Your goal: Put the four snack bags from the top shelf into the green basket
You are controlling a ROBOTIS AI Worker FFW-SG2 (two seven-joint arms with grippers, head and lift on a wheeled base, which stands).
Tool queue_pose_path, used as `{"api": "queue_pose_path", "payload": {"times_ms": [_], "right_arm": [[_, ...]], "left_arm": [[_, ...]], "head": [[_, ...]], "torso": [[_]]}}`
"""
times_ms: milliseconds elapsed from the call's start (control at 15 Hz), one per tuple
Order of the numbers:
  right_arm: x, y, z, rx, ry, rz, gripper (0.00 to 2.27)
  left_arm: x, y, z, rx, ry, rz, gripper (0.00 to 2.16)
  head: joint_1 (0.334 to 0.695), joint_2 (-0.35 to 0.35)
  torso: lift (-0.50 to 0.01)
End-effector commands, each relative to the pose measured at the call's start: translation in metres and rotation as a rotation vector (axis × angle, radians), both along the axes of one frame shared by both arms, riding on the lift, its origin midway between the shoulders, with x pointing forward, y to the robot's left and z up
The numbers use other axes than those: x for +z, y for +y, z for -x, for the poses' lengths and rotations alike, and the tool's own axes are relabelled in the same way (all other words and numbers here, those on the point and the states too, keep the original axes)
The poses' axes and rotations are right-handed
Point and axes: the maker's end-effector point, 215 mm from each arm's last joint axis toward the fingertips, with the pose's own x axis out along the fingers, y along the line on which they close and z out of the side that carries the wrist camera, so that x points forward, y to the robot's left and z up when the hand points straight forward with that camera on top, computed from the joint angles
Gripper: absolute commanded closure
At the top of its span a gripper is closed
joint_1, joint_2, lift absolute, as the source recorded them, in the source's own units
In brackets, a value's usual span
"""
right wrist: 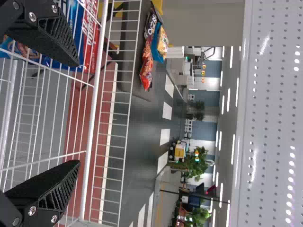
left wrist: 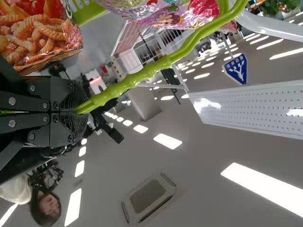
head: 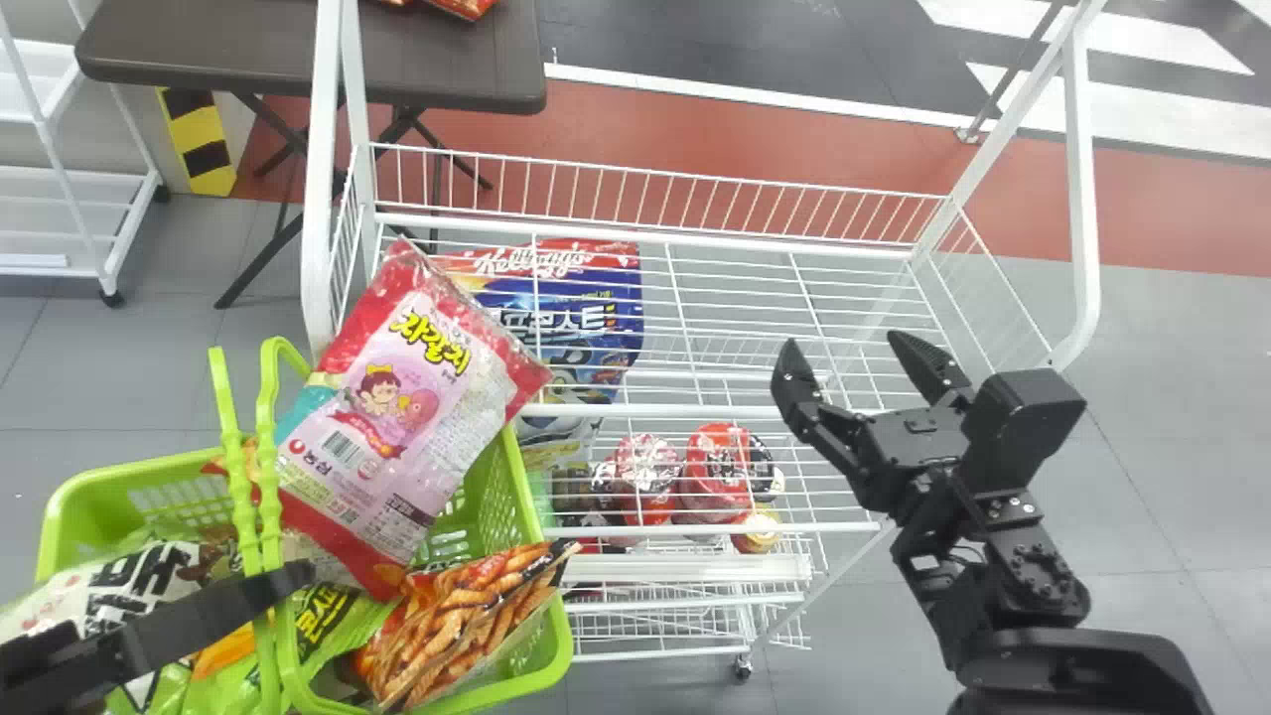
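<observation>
The green basket (head: 551, 650) stands at the lower left beside the shelf rack. My left gripper (head: 298, 576) is at its upright handle; in the left wrist view the left gripper (left wrist: 81, 109) is shut on the green handle (left wrist: 156, 68). A pink-and-red snack bag (head: 417, 397) lies tilted on top in the basket, its upper end reaching over the rim. Below it are a bag of twisted snacks (head: 452, 626), a green bag (head: 333, 621) and a white bag (head: 119, 596). My right gripper (head: 844, 343) stands open over the right part of the top shelf; its wrist view shows the right gripper (right wrist: 78, 113) apart-fingered, holding nothing.
The white wire top shelf (head: 715, 402) has raised wire sides and uprights. A blue-and-red bag (head: 586, 308) and several round packs (head: 720, 467) show through its wires. A dark table (head: 437, 65) with bags stands behind, and a white rack (head: 74, 214) at the far left.
</observation>
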Motion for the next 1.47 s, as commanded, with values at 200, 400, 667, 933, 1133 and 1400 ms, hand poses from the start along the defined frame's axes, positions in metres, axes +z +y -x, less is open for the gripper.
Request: {"api": "queue_pose_path", "payload": {"times_ms": [200,400,667,933,1133,1400], "right_arm": [[-0.0019,0.0116,-0.0005,0.019,0.004,0.004,0.09],[-0.0035,0.0147,0.0003,0.023,0.007,0.003,0.09],[-0.0034,0.0136,0.0003,0.02,0.007,0.002,0.09],[-0.0054,0.0137,0.0019,0.02,0.011,0.001,0.09],[-0.0063,0.0145,0.0024,0.022,0.013,0.002,0.09],[-0.0081,0.0151,0.0026,0.023,0.016,0.002,0.09]], "left_arm": [[0.0018,-0.0003,0.002,-0.007,-0.003,0.009,2.15],[0.0018,-0.0009,0.0021,-0.008,-0.003,0.01,2.15],[0.0019,-0.0022,0.0029,-0.011,-0.002,0.01,2.15],[0.0029,-0.0058,0.0038,-0.02,-0.004,0.014,2.15],[0.0041,-0.0062,0.004,-0.023,-0.004,0.013,2.15],[0.0044,-0.007,0.0043,-0.025,-0.002,0.014,2.15]], "head": [[0.695,-0.216],[0.695,-0.208],[0.695,-0.206],[0.695,-0.211],[0.695,-0.214],[0.695,-0.215]], "torso": [[-0.004],[-0.004],[-0.004],[-0.004],[-0.004],[-0.004]]}}
